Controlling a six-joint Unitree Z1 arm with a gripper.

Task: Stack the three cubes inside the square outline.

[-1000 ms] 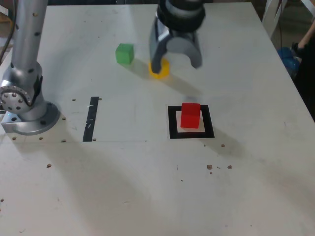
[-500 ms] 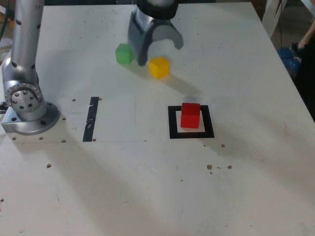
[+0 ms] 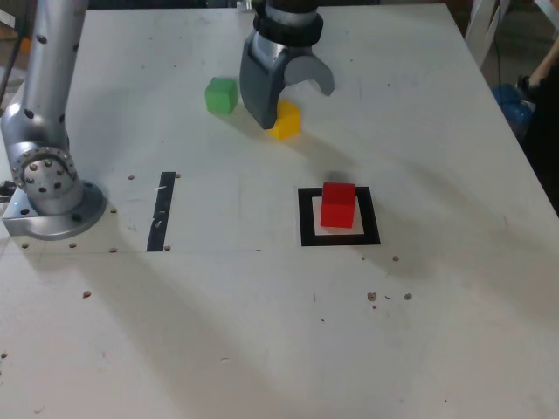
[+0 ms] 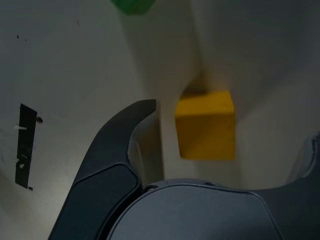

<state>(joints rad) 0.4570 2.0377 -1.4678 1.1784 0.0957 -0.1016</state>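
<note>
The yellow cube (image 3: 287, 123) lies on the white table, partly hidden behind my gripper (image 3: 293, 103), which hangs open right over it. In the wrist view the yellow cube (image 4: 206, 125) sits between the two spread fingers (image 4: 127, 137), touching neither. The green cube (image 3: 221, 94) rests to the exterior view's left of the gripper and shows as a sliver, the green cube (image 4: 131, 5), in the wrist view. The red cube (image 3: 338, 205) stands inside the square outline (image 3: 306, 218), nearer the camera.
The arm's base (image 3: 48, 196) stands at the exterior view's left. A straight black tape strip (image 3: 162, 210) lies beside it and also shows as the strip (image 4: 25, 145) in the wrist view. Small specks dot the table. Blue clutter (image 3: 514, 98) sits past the right edge.
The gripper swung left off the yellow cube, then came back right and lower over it. Its jaws closed slightly. No cube has moved.
</note>
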